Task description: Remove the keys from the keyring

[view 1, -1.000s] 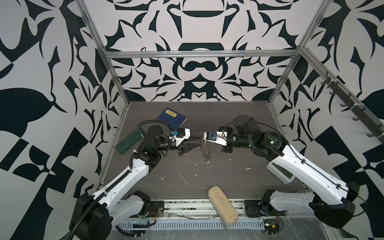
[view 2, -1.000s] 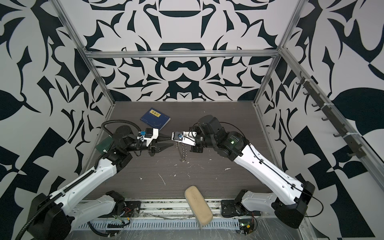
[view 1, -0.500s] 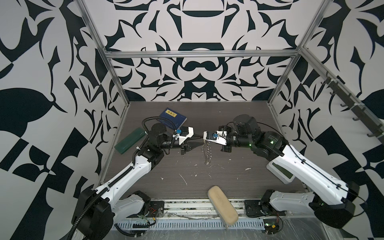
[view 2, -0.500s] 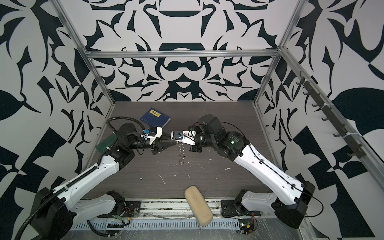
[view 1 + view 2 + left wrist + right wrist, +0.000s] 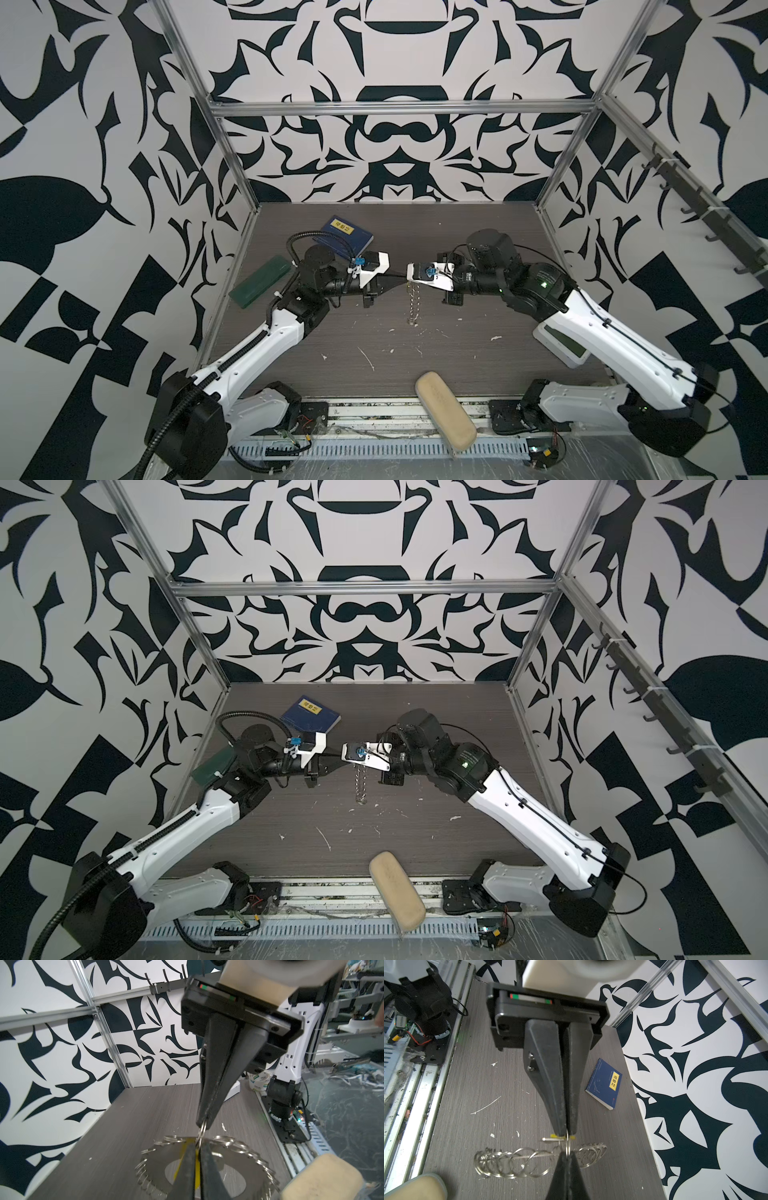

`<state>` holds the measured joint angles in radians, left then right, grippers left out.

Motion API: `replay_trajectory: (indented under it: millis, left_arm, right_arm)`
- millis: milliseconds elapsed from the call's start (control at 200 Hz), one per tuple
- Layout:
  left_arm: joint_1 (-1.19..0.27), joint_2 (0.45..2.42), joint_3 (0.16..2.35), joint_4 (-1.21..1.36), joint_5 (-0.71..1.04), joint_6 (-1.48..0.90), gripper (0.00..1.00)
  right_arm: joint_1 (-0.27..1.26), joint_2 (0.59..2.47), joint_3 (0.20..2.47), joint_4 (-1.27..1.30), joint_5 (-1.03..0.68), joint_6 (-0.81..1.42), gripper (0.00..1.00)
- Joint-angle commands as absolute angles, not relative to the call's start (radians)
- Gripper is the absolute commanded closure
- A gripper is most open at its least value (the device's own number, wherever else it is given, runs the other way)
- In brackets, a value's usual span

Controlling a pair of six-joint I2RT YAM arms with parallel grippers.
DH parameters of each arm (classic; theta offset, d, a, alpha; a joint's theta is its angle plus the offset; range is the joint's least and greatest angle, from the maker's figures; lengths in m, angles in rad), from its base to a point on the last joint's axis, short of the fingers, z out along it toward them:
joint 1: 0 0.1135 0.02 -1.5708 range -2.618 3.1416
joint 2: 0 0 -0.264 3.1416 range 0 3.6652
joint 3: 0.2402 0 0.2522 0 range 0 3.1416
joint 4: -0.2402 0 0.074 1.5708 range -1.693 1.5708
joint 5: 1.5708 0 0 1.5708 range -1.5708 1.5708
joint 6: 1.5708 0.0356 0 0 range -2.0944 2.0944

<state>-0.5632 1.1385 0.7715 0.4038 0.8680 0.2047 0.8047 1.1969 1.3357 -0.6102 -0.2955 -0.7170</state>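
We're clamping silver ring in left gripper (image 5: 197, 1145), right gripper (image 5: 566, 1153) pinching silver ring (image 5: 567, 1146), keyring disc (image 5: 239, 1167) hanging below both.

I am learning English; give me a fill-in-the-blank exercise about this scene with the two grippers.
1. The left gripper is shut above the ____ key tag.
2. The right gripper pinches a small silver ____ at the keyring's rim.
3. A ____ book lies flat on the table.
4. The keyring is a grey disc with a round ____ in its middle.
Missing words: yellow; ring; blue; hole.
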Motion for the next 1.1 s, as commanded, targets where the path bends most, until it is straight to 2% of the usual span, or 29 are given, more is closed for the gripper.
replay_trajectory:
  millis: [0, 125, 615, 710, 815, 1100]
  left_arm:
    - [-0.568, 1.144, 0.806, 0.393, 0.867, 0.206, 0.92]
    - [-0.568, 1.148, 0.81, 0.393, 0.874, 0.204, 0.89]
    - [-0.572, 1.148, 0.818, 0.384, 0.88, 0.214, 0.88]
    - [-0.572, 1.148, 0.819, 0.379, 0.879, 0.215, 0.9]
    - [-0.573, 1.146, 0.819, 0.37, 0.881, 0.222, 1.0]
    - [-0.572, 1.105, 0.822, 0.263, 0.811, 0.264, 1.0]
  right_arm:
    - [0.805, 1.177, 1.378, -0.569, -0.319, -0.71, 1.0]
    - [0.805, 1.183, 1.384, -0.571, -0.325, -0.713, 1.0]
    - [0.805, 1.19, 1.396, -0.579, -0.334, -0.714, 1.0]
    - [0.805, 1.19, 1.399, -0.578, -0.336, -0.712, 1.0]
    - [0.805, 1.19, 1.399, -0.576, -0.339, -0.71, 1.0]
    - [0.802, 1.158, 1.376, -0.55, -0.325, -0.699, 1.0]
